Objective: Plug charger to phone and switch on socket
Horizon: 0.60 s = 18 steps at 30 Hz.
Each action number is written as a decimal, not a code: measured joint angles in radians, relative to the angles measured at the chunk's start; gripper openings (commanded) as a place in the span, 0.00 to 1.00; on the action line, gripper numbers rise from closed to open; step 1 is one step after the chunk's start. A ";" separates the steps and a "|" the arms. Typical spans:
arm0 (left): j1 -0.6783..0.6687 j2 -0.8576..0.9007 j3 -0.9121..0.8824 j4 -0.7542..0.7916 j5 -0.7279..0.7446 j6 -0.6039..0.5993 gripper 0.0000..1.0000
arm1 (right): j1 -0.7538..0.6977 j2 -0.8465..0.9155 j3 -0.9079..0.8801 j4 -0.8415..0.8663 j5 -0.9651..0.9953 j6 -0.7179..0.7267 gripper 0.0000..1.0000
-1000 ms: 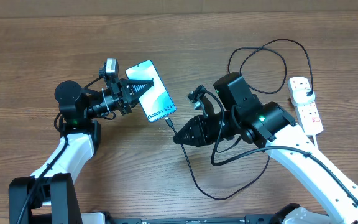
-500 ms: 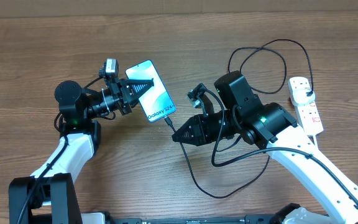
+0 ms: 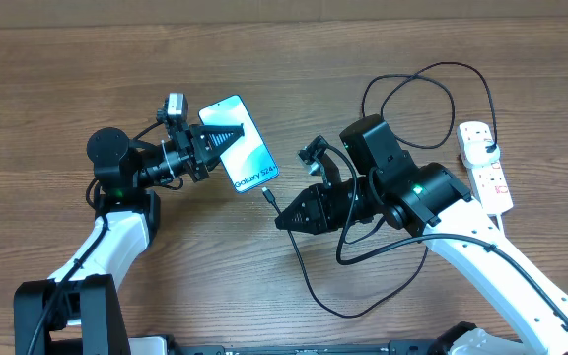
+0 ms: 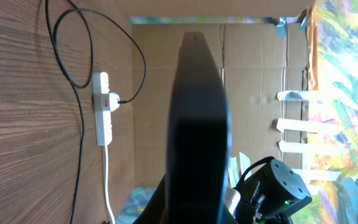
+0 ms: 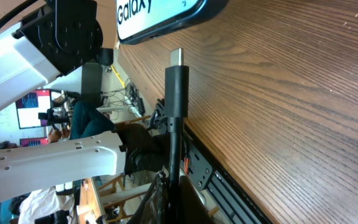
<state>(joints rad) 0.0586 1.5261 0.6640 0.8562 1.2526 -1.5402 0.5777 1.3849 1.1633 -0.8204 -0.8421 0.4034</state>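
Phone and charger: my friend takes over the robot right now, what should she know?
Left fingers: shut on the phone, left of centre.
Right fingers: shut on the charger behind its plug, tip aimed at the phone's bottom edge, not yet in.
Socket: far right, white plug in it, untouched.
Done: both grasped and lined up.
Left: push the charger in, then switch the socket on.

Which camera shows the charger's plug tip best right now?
Right wrist: the charger's plug tip is large and sharp, with its metal end just short of the phone edge. Overhead shows it only as a small dark speck beside the phone's lower end. Left wrist does not show it.
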 measured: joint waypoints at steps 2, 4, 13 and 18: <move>0.000 0.000 0.000 0.000 0.000 0.000 0.04 | 0.000 0.000 0.000 0.007 -0.004 0.000 0.04; 0.000 0.000 0.000 0.000 0.000 0.000 0.04 | 0.000 0.000 0.000 0.017 -0.016 -0.004 0.04; 0.000 0.000 0.000 0.000 0.000 0.000 0.04 | 0.000 0.000 0.000 0.023 -0.034 -0.006 0.04; 0.000 0.000 0.000 0.000 0.000 0.000 0.04 | 0.000 0.000 0.000 0.042 -0.034 -0.008 0.04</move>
<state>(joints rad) 0.0586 1.5261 0.6640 0.8562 1.2522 -1.5402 0.5777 1.3849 1.1633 -0.7780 -0.8764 0.3958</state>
